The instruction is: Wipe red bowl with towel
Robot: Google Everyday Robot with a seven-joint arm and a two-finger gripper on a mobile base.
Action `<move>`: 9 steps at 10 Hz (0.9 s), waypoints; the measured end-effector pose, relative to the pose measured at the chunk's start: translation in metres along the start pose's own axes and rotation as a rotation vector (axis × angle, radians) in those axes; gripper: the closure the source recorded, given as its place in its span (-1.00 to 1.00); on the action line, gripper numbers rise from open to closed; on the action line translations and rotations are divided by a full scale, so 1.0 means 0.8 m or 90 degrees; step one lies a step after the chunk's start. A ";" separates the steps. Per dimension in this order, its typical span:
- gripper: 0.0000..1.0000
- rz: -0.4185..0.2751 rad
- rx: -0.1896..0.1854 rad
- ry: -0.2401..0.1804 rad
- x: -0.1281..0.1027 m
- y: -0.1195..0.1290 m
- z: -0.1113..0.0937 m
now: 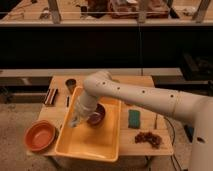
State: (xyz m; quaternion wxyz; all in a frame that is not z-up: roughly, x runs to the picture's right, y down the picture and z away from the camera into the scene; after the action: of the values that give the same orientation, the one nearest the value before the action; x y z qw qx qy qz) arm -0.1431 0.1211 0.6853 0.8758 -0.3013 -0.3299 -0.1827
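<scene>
The red bowl (pixel 40 135) sits on the table's front left corner, just left of the yellow tray (pixel 107 150). My gripper (pixel 75 120) hangs at the end of the white arm over the tray's left rim, to the right of the red bowl and a little above it. It is shut on the towel (pixel 74 122), a small pale grey-blue bundle at the fingertips. The towel is apart from the bowl.
A small dark bowl (pixel 98 115) lies inside the tray, partly behind my wrist. A green sponge (pixel 134 118) and a brown cluster (pixel 148 138) lie on the table's right side. A dark cup (pixel 71 83) and dark utensils (pixel 51 96) are at the back left.
</scene>
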 end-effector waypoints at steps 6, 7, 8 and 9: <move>0.60 -0.070 0.043 -0.046 -0.092 -0.090 -0.049; 0.60 -0.081 0.035 -0.049 -0.108 -0.102 -0.032; 0.60 -0.087 0.026 -0.050 -0.114 -0.108 -0.013; 0.60 -0.091 0.019 -0.050 -0.117 -0.111 0.005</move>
State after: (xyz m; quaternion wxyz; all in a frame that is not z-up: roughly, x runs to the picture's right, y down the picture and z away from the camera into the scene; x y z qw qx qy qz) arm -0.2583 0.0682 0.6592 0.8513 -0.2710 -0.3873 -0.2279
